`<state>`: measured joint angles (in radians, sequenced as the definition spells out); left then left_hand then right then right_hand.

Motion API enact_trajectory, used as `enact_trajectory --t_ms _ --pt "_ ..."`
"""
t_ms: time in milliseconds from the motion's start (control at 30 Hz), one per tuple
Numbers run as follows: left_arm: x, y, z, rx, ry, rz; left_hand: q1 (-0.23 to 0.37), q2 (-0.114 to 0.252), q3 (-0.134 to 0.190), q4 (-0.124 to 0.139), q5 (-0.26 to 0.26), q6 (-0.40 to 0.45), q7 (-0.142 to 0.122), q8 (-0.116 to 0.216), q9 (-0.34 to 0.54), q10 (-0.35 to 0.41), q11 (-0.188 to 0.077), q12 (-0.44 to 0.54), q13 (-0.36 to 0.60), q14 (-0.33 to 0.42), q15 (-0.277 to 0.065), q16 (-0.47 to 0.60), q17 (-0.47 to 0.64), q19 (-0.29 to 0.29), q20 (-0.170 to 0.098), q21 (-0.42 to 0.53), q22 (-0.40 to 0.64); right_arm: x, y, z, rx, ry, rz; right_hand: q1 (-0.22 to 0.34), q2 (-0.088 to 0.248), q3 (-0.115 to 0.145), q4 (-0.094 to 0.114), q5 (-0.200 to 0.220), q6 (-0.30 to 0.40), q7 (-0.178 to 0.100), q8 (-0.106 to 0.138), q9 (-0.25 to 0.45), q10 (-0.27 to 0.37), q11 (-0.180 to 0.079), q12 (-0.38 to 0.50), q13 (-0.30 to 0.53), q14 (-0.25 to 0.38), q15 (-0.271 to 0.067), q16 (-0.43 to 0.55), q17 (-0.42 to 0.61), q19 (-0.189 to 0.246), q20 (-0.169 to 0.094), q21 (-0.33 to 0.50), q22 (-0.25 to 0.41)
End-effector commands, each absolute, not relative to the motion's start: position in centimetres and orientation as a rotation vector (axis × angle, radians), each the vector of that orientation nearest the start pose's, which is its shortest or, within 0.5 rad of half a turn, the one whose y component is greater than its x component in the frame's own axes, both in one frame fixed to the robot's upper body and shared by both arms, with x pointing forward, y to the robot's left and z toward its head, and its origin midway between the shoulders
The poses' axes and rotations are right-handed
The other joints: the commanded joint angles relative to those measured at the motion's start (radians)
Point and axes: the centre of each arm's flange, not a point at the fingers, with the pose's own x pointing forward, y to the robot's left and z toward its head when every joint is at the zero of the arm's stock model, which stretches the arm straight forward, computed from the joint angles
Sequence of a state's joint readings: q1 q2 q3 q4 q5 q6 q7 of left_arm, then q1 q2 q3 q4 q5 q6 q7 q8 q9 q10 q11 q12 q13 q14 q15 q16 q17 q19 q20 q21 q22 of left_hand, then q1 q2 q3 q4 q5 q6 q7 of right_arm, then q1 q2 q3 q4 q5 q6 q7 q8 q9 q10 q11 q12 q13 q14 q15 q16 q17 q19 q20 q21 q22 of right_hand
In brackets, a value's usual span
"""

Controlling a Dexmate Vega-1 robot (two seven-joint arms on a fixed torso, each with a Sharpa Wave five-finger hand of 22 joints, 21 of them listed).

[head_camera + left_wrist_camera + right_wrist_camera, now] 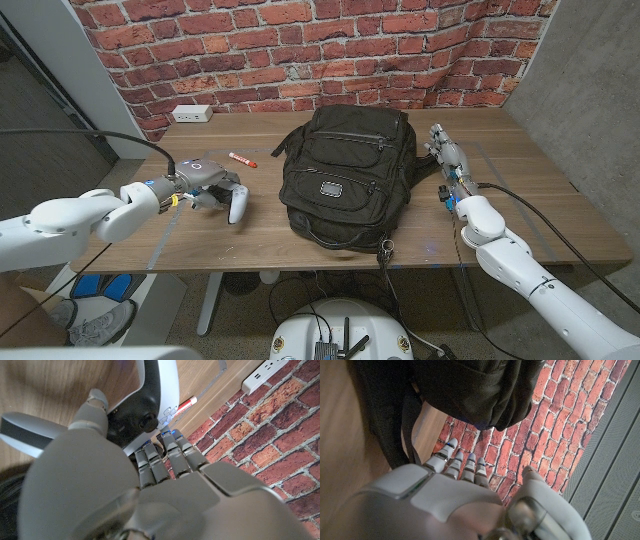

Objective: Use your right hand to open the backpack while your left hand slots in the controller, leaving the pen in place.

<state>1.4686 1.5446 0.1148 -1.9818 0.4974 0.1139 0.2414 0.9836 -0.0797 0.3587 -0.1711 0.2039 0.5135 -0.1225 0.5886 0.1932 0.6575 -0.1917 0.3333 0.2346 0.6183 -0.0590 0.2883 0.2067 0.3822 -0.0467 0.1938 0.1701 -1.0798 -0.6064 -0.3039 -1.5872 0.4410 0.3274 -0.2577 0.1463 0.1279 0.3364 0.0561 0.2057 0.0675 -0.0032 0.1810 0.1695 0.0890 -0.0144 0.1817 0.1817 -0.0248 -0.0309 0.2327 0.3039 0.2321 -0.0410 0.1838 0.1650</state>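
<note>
A black backpack (pixel 345 180) is seen lying on the tabletop (pixel 540 195) near the middle, its zipped top toward the brick wall and its handle and pulls toward the robot; it appears closed. The white controller (pixel 238 204) is found to the backpack's left, near it but apart, with its long axis running roughly front to back. The left robot hand (pixel 205 185) is laid over the controller, with fingers (pixel 172 452) curled around its upper part; in the left wrist view contact with the black face is suggested, though whether a firm grip is had cannot be told. The red-capped pen (pixel 241 158) is seen just beyond that hand, toward the wall, untouched.

The right robot hand (pixel 447 160) is held beside the backpack's right flank, fingers straight and apart, nothing grasped; the bag lies to its left, close by.

The opening is judged not yet begun. The coming move is thought to turn on the right hand being carried leftward onto the bag's top, the controller then being brought rightward.
</note>
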Motion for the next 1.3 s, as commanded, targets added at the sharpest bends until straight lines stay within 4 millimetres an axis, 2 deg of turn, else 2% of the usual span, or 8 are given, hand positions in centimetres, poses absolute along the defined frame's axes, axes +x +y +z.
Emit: enact_trajectory --t_ms 33,467,667,967,1067,1300 --pt "48.6 36.4 -1.3 1.942 -0.574 0.020 0.042 0.079 0.002 0.008 0.009 0.058 -0.041 0.012 0.004 0.036 -0.023 -0.005 0.005 0.009 -0.177 -0.004 0.001 -0.006 -0.156 -0.004 0.002 56.1 -30.4 -5.3 -0.162 -0.697 0.017 -0.004 0.019 0.003 -0.007 -0.006 0.000 -0.006 0.004 0.005 0.005 -0.007 0.009 0.002 0.000 0.001 0.005 0.001 0.010 -0.002 0.004 0.002" --pt "48.3 35.7 -1.1 1.937 -0.560 0.034 0.040 0.086 0.000 0.008 0.009 0.062 -0.039 0.010 0.004 0.039 -0.024 -0.009 0.006 0.010 -0.177 -0.009 0.000 -0.009 -0.154 -0.004 0.002 53.4 -29.8 -5.5 -0.250 -0.732 0.018 0.011 0.000 0.004 -0.030 -0.007 0.005 -0.003 0.006 0.005 0.013 -0.005 0.012 0.002 0.012 0.003 0.004 -0.008 0.020 -0.001 0.007 0.002" --pt "48.3 35.5 -1.0 1.940 -0.549 0.028 0.040 0.089 -0.001 0.008 0.009 0.068 -0.039 0.011 0.004 0.044 -0.024 -0.010 0.006 0.011 -0.177 -0.012 0.000 -0.010 -0.154 -0.004 0.002 52.8 -29.4 -5.6 -0.276 -0.747 0.010 0.017 -0.004 0.005 -0.039 -0.007 0.005 -0.001 0.006 0.005 0.015 -0.004 0.012 0.002 0.021 0.001 0.005 -0.012 0.029 -0.001 0.009 0.001" --pt "48.5 35.3 -0.5 1.949 -0.541 0.025 0.037 0.095 -0.001 0.009 0.009 0.071 -0.038 0.010 0.004 0.047 -0.023 -0.013 0.007 0.017 -0.177 -0.014 0.000 -0.010 -0.153 -0.003 0.002 51.4 -28.6 -6.0 -0.367 -0.768 -0.001 0.034 -0.015 0.008 -0.062 -0.009 0.022 0.009 0.011 0.006 0.033 -0.001 0.018 0.003 0.044 0.000 0.009 -0.021 0.050 -0.002 0.014 0.001" --pt "48.6 35.2 -0.3 1.955 -0.544 0.021 0.036 0.096 -0.002 0.009 0.009 0.073 -0.038 0.010 0.004 0.049 -0.023 -0.014 0.007 0.018 -0.177 -0.015 -0.001 -0.010 -0.153 -0.003 0.002 50.7 -28.3 -6.1 -0.417 -0.771 -0.003 0.045 -0.025 0.008 -0.078 -0.010 0.032 0.015 0.014 0.007 0.045 0.006 0.021 0.004 0.057 0.001 0.009 -0.027 0.064 -0.001 0.016 0.001" --pt "49.0 35.4 0.1 1.959 -0.567 0.020 0.035 0.103 -0.002 0.008 0.009 0.097 -0.035 0.016 0.004 0.062 -0.024 -0.015 0.008 0.027 -0.178 -0.019 -0.001 -0.010 -0.153 -0.002 0.002 49.9 -28.0 -6.5 -0.454 -0.793 -0.003 0.074 -0.039 0.014 -0.114 -0.012 0.065 0.017 0.024 0.010 0.074 0.005 0.028 0.006 0.086 -0.004 0.013 -0.039 0.090 -0.001 0.018 0.001"
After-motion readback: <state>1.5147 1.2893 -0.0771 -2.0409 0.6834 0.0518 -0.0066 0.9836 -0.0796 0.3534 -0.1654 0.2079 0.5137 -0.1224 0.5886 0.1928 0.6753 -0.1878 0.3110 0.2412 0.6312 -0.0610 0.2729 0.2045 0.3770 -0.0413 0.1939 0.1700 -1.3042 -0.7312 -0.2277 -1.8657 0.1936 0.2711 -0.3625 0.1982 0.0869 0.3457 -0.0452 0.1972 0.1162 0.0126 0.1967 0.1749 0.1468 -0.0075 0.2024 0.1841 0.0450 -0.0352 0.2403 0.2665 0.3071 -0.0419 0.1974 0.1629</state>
